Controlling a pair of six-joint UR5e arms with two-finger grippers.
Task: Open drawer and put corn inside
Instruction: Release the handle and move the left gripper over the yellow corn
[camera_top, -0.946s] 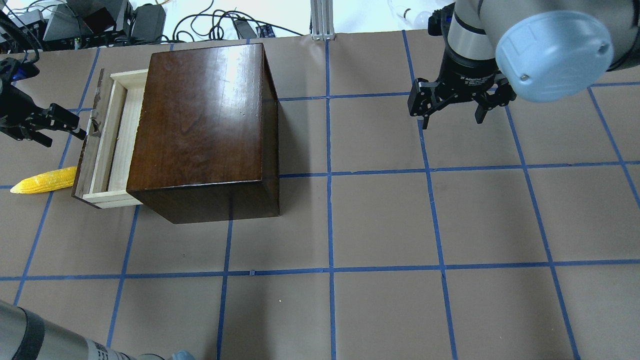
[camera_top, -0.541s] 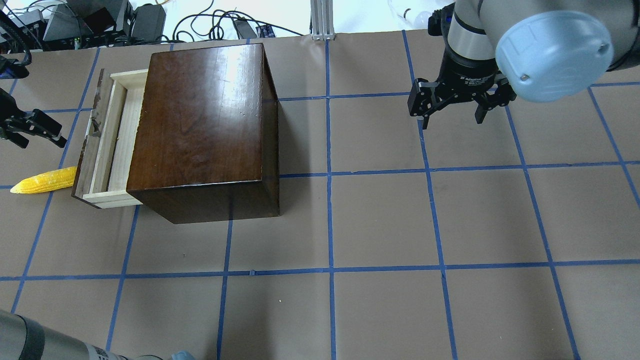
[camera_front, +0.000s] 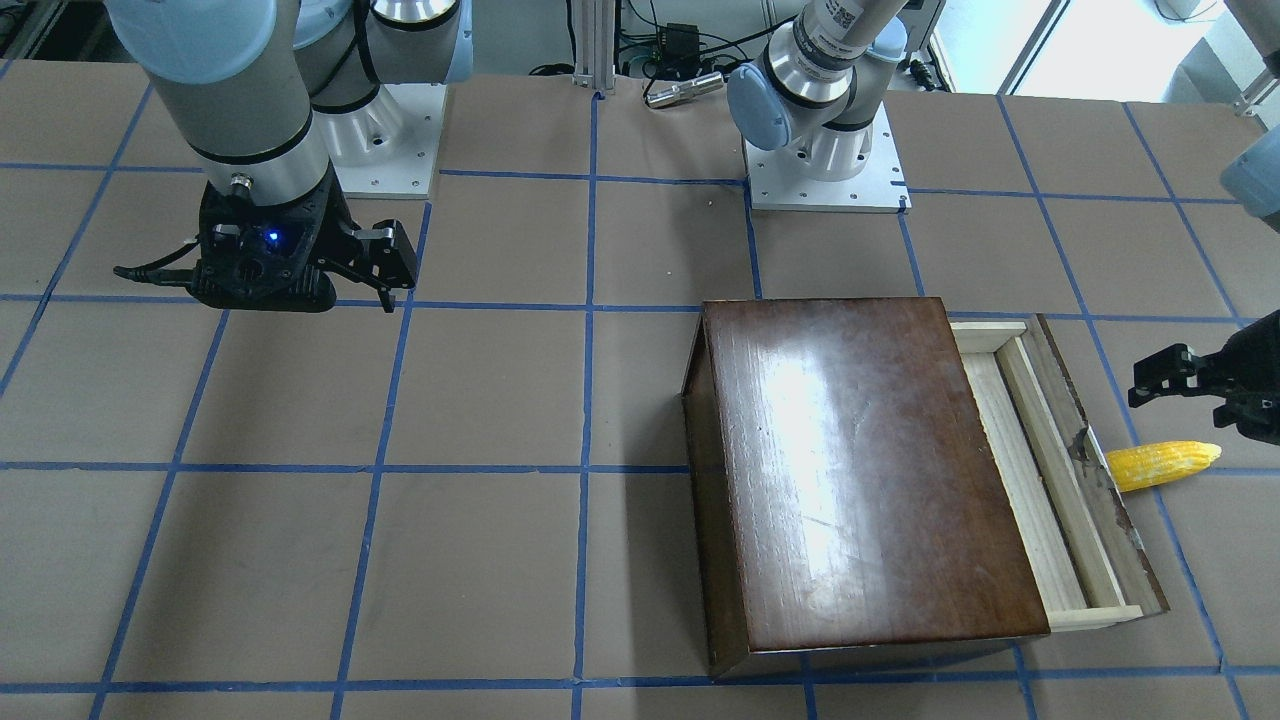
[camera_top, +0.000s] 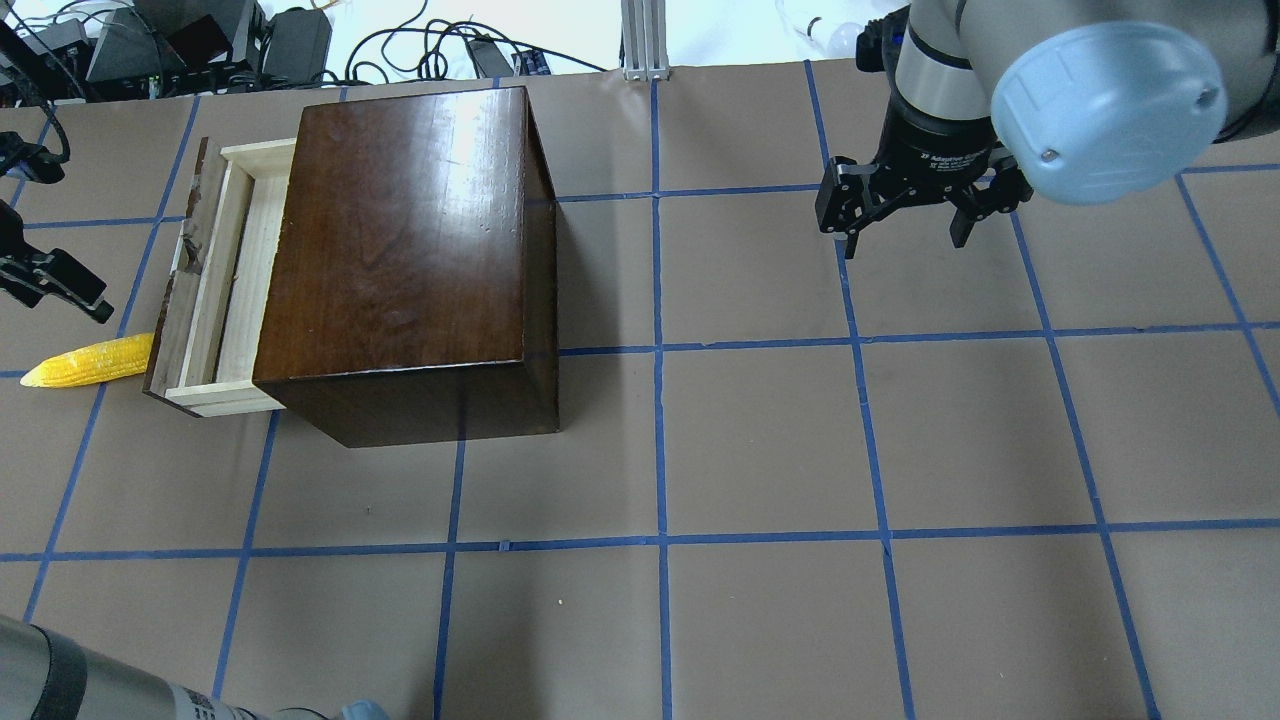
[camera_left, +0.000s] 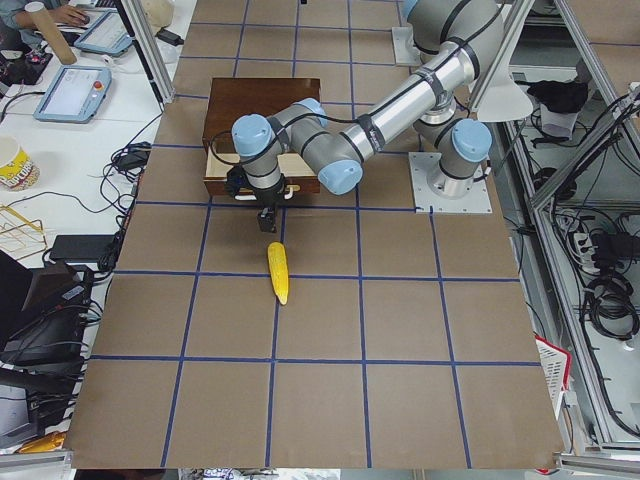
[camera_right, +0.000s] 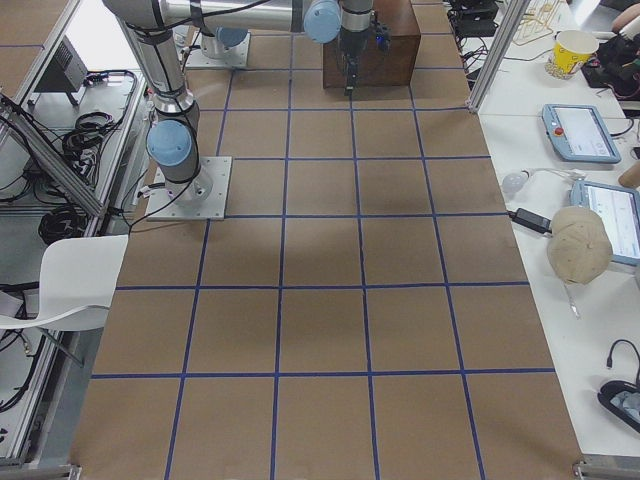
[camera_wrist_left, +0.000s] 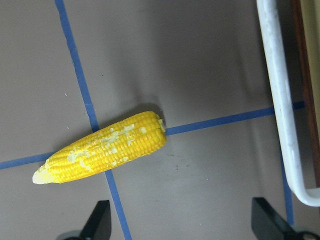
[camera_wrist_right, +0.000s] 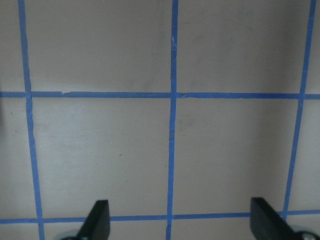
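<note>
The drawer (camera_top: 228, 285) stands partly pulled out of the left side of the glossy dark-brown box (camera_top: 400, 250), its pale inside bare. It also shows in the front-facing view (camera_front: 1040, 480). The yellow corn (camera_top: 88, 361) lies on the table just outside the drawer's front panel (camera_top: 180, 290), tip pointing away from it. My left gripper (camera_top: 65, 300) is open and empty, hovering beside and above the corn (camera_wrist_left: 102, 147), clear of the drawer. My right gripper (camera_top: 905, 225) is open and empty, far off over bare table.
The table is brown paper with a blue tape grid (camera_top: 660, 345). Cables and gear (camera_top: 200, 40) lie past its far edge. The drawer's front edge (camera_wrist_left: 280, 100) runs along the right side of the left wrist view. The right arm's elbow (camera_top: 1100, 100) hangs over the far right.
My left gripper has drawn back from the drawer front, moving left and toward the corn. The drawer, corn and right arm have not moved.
</note>
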